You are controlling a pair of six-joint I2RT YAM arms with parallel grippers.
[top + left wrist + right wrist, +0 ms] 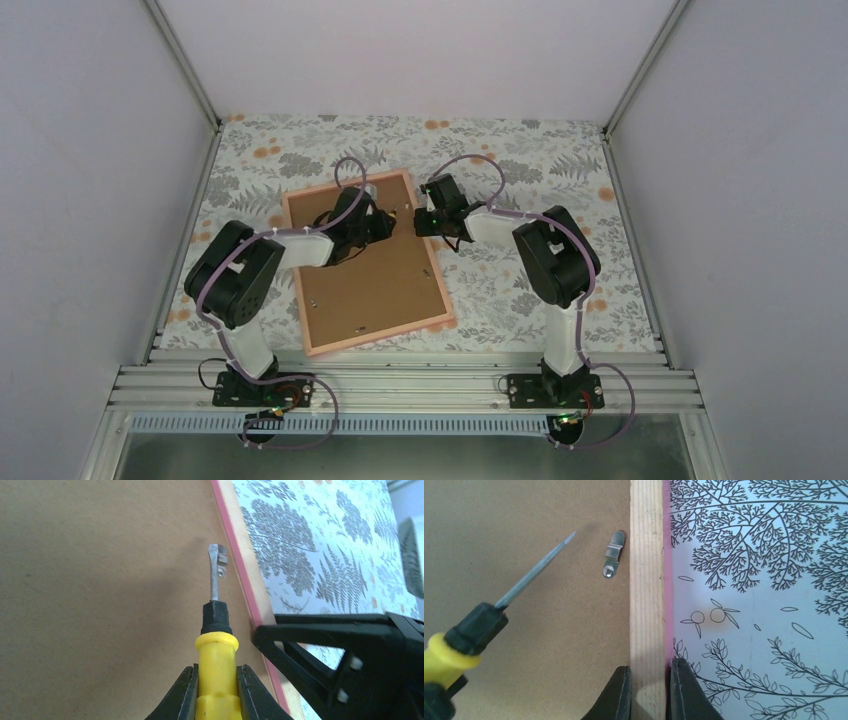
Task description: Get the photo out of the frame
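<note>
As frame (380,337) lies face-down, backing bd (370,285) inside

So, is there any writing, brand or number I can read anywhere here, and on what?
None to read. The screwdriver, the frame and its brown backing board are bare; the tablecloth shows only leaves and branches, no letters.

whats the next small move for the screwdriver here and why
Probably slide the screwdriver tip sideways to the metal clip and swivel it off the backing board. The left hand grips the screwdriver, its tip just short of the clip, which lies on the board; the right hand pinches the frame edge.
</note>
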